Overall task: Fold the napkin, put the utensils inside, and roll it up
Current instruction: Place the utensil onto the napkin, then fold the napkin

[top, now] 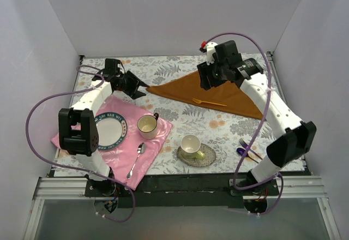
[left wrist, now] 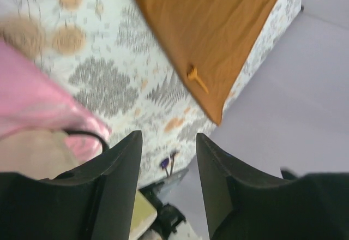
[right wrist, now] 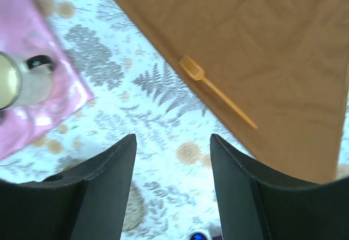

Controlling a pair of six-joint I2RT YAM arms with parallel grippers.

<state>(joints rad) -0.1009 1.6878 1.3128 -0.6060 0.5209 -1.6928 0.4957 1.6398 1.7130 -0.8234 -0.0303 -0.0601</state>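
Far side of table: napkin folded to a triangle, both grippers empty close by.

Near left, pink cloth. Left arm reaches forward and to the right; left gripper hovers by the napkin's left corner, fingers partly parted, nothing between them. Napkin lies far centre-right on the table. Its long edge runs corner to corner left to right, right end nearer, apex pointing away. Orange utensil rests on it along that edge, toothed head left, handle right. Right arm rises from near right, elbow bent; right gripper points down over the apex, fingers well apart, empty. Purple fork and dark spoon lie near right by that arm's base, well apart from the napkin.
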